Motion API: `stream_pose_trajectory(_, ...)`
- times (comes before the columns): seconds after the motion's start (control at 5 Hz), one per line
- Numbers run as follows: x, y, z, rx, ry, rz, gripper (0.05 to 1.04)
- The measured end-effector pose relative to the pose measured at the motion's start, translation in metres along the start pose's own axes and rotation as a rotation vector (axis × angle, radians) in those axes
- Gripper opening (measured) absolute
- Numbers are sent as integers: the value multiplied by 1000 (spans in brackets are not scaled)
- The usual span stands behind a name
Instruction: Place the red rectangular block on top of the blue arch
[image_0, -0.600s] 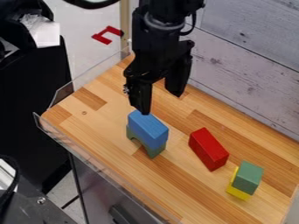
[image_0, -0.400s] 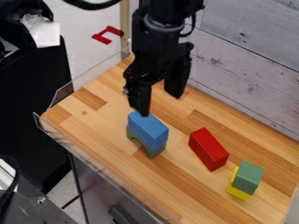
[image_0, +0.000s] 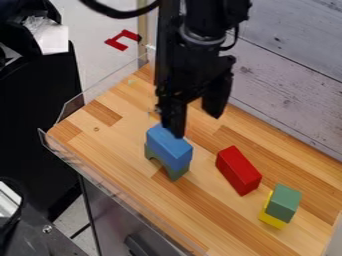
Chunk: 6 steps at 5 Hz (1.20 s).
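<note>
Hanging spread and empty at upper centre of the camera view, the black two-finger gripper (image_0: 197, 125) had one fingertip overlapping the blue rectangular block (image_0: 168, 145) | that block sat on a green arch (image_0: 178, 173) | red rectangular block (image_0: 236, 169) lay right of centre on the striped wooden tabletop (image_0: 200, 210) | risk: a low sideways swing could have toppled the stack

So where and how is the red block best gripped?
Probably mid-length, across its narrow width: the end effector would come straight down from above, with one finger on each long side. The red block lies lengthwise on the table, its top uncovered, and gaps separate it from the blue block and green block.
</note>
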<state>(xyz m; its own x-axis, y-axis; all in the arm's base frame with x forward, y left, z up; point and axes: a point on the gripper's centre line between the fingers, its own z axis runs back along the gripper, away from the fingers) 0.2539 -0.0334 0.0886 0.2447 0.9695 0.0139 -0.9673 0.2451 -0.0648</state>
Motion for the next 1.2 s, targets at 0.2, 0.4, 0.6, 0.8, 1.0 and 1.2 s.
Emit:
stream_pose_trajectory(0.2,-6,-6,0,-34,3,-12,999)
stream_pose_trajectory(0.4,-12,-19,-10,-50,37,-26,999)
stream_pose_trajectory(0.6,-23,-29,-20,-84,66,-81,999)
stream_pose_trajectory(0.8,-33,-39,-33,-112,75,-135,999)
stream_pose_trajectory(1.0,-40,-45,-44,-105,79,-160,1000)
stream_pose_trajectory(1.2,-43,-51,-49,-86,65,-167,1000)
